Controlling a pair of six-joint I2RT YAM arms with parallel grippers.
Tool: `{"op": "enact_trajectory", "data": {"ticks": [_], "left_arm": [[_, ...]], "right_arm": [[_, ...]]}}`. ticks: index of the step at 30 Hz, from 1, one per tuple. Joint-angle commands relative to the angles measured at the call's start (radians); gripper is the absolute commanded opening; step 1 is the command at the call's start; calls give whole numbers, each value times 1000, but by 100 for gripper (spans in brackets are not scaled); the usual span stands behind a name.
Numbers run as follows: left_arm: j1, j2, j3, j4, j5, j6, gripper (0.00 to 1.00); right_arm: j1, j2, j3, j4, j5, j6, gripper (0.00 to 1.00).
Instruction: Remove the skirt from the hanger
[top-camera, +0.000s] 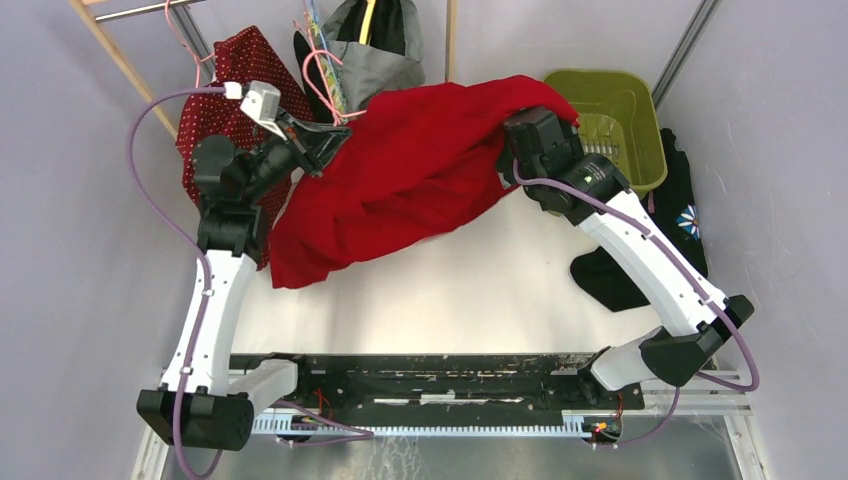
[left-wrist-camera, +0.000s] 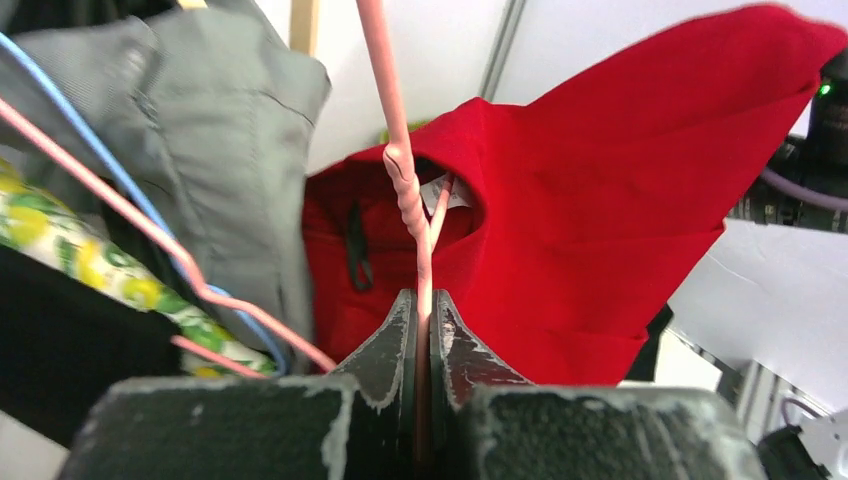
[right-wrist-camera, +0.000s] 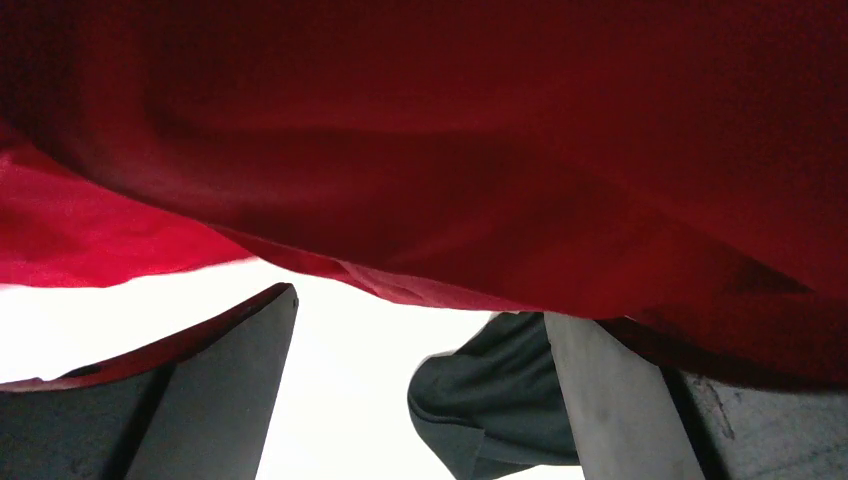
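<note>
The red skirt (top-camera: 420, 170) hangs spread above the table between the two arms. Its waistband (left-wrist-camera: 400, 230) sits on a pink wire hanger (left-wrist-camera: 408, 195). My left gripper (left-wrist-camera: 424, 312) is shut on the hanger's wire stem just below the twisted neck; from above, the left gripper (top-camera: 325, 145) is at the skirt's left end. The skirt's right end drapes over my right gripper, whose fingertips are hidden in the top view. In the right wrist view the right gripper (right-wrist-camera: 420, 305) stands open with nothing between its fingers, and the skirt (right-wrist-camera: 450, 150) lies over it.
A green basket (top-camera: 610, 120) stands at the back right. A black garment (top-camera: 640, 270) lies on the table to the right, also under the right forearm. A red dotted garment (top-camera: 225, 110), a grey garment (left-wrist-camera: 220, 150) and other hangers crowd the rack at the back left.
</note>
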Motion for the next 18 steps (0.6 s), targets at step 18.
{"op": "enact_trajectory", "data": {"ticks": [18], "left_arm": [[-167, 211, 281, -173, -431, 431, 3]], "right_arm": [[1, -77, -271, -41, -12, 125, 100]]}}
